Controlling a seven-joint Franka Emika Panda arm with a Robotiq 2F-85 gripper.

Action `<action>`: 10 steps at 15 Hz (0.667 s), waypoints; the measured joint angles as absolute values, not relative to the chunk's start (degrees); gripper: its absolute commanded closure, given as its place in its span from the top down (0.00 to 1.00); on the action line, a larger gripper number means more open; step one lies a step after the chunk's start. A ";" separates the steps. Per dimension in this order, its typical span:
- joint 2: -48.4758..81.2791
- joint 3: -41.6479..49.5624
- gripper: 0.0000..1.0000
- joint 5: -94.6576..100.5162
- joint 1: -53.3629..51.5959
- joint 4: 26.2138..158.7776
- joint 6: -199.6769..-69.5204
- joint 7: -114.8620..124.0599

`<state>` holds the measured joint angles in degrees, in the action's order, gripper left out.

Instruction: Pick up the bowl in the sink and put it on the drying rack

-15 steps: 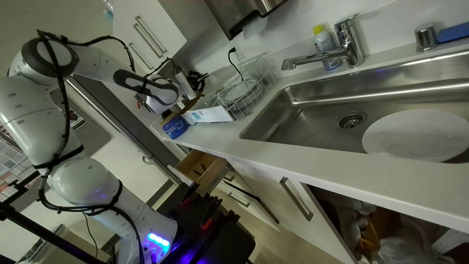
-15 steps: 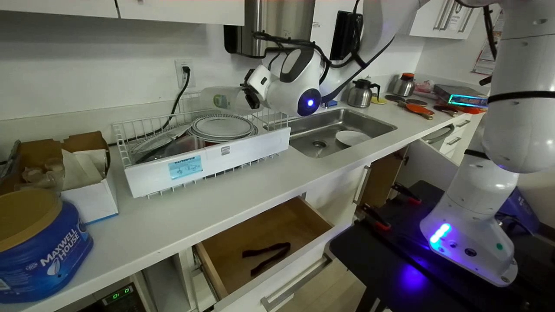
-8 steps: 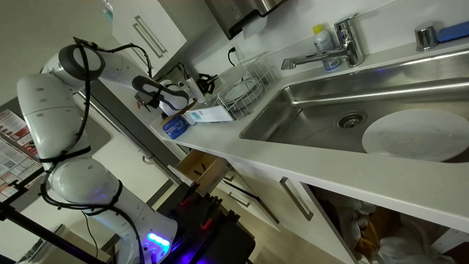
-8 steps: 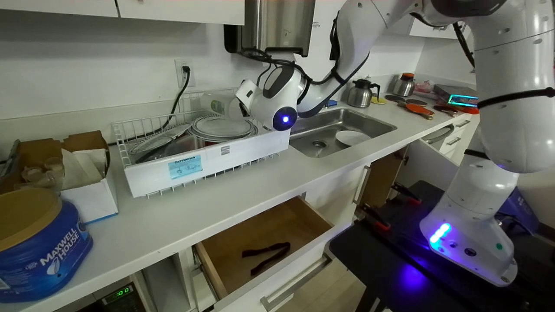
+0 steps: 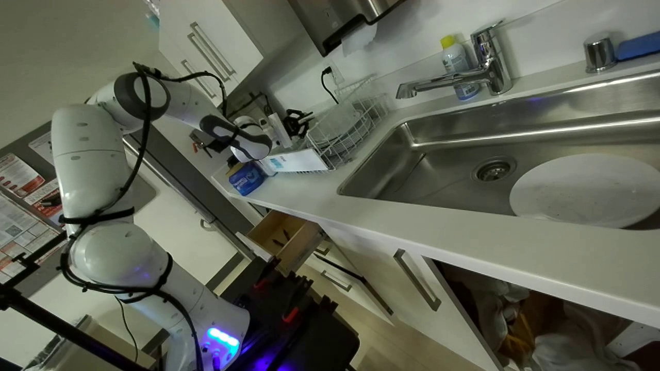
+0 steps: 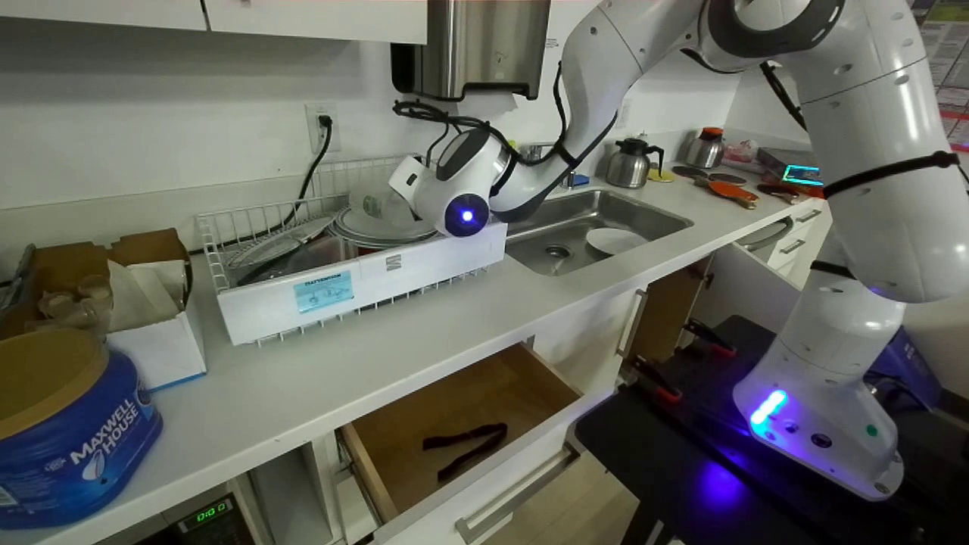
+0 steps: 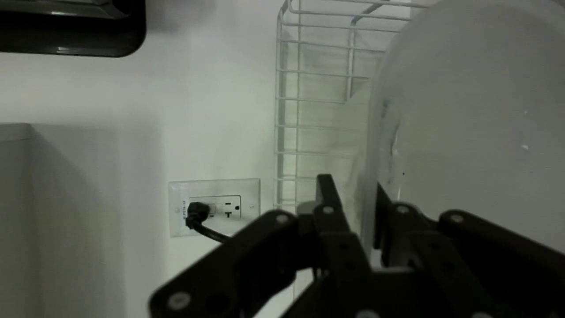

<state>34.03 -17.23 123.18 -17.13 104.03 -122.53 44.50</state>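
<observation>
The bowl is a large translucent plastic vessel, tilted just above or against the plates in the drying rack; contact is hard to tell. It also shows in the wrist view and in an exterior view. My gripper has its fingers close together with the bowl's wall between them, and is opening. The gripper also shows in an exterior view. The rack's white wires stand behind the bowl. The steel sink is to the rack's side, away from my gripper.
A white oval plate lies in the sink. Plates stand in the rack. A faucet, a power outlet with cord and a paper dispenser are near. A coffee tub and open box share the counter.
My arm has moved down and toward the rack, carrying the bowl. The bowl has gone from about level above the plates to lower and tilted. The sink and plate have not changed.
</observation>
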 measured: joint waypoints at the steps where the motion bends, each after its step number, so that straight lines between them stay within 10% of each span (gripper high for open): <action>1: 34.23 -17.55 0.58 122.18 -17.22 103.60 -122.55 42.99; 6: 33.02 -19.40 0.95 118.83 -17.76 103.37 -122.96 38.24; 10: 28.07 -20.24 1.00 115.11 -17.69 106.31 -125.85 36.36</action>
<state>28.07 -20.24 115.11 -17.69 106.31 -125.85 36.36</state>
